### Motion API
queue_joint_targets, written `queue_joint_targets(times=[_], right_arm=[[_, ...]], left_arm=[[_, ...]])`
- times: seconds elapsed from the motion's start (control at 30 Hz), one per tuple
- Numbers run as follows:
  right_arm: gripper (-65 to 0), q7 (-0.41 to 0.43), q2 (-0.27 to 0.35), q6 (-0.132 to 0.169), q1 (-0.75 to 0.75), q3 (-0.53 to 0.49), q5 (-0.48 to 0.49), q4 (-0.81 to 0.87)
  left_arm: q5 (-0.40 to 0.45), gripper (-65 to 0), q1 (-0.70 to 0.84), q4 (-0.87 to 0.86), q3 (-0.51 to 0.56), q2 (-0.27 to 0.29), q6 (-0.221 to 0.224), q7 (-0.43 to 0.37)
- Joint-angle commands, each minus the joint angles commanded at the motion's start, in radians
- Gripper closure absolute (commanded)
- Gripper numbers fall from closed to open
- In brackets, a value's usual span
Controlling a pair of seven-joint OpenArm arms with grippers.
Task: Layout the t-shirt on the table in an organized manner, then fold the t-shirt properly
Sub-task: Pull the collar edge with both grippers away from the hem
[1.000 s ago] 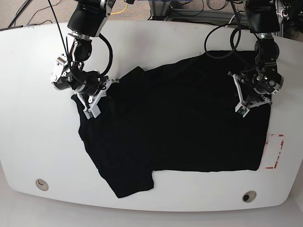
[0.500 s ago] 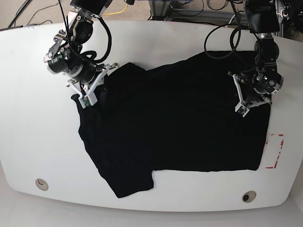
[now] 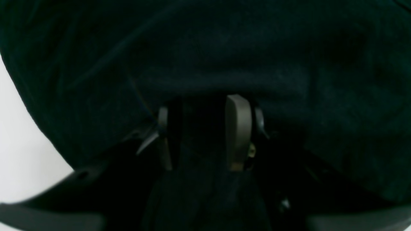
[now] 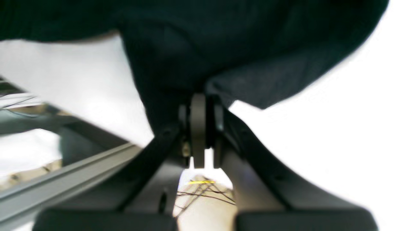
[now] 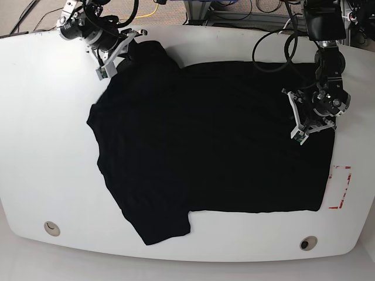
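The black t-shirt point(image 5: 211, 140) lies spread over the middle of the white table point(image 5: 47, 152), one sleeve pointing at the front edge. At the back left, my right gripper point(image 5: 120, 51) is shut on the shirt's upper corner and holds it just above the tabletop. In the right wrist view its fingers point(image 4: 198, 128) are pressed together on a pinch of the t-shirt point(image 4: 240, 38). My left gripper point(image 5: 297, 120) rests on the shirt's right side. In the left wrist view a fold of the t-shirt point(image 3: 224, 48) runs between its fingers point(image 3: 237, 134).
A red tape rectangle point(image 5: 340, 187) marks the table right of the shirt. Two small round holes point(image 5: 51, 227) point(image 5: 307, 243) sit near the front edge. Cables and frame parts lie beyond the table's far edge point(image 5: 193, 23).
My right gripper has travelled toward the back left corner with the shirt's corner in it, pulling that side of the cloth flatter and wider. The left arm has stayed in place.
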Motion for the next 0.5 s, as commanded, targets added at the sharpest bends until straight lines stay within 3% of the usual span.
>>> queue_joint_targets(times=[0.17, 0.3, 0.37, 0.5], right_arm=[[0.0, 0.002, 0.041, -0.097, -0.051, 0.006, 0.143, 0.000], [-0.2, 0.002, 0.043, -0.166, -0.080, 0.005, 0.195, 0.000], [-0.6, 0.002, 0.043, -0.184, -0.092, 0.005, 0.212, 0.000], [-12.0, 0.002, 0.044, -0.226, -0.124, 0.006, 0.256, 0.000]], left_arm=[[0.000, -21.4, 0.012, 0.000, 0.000, 0.000, 0.000, 0.000], [0.000, -21.4, 0.012, 0.000, 0.046, 0.000, 0.000, 0.000], [0.000, -21.4, 0.014, 0.000, 0.063, -0.002, 0.000, 0.000], [0.000, -21.4, 0.014, 0.003, 0.080, -0.002, 0.000, 0.000]])
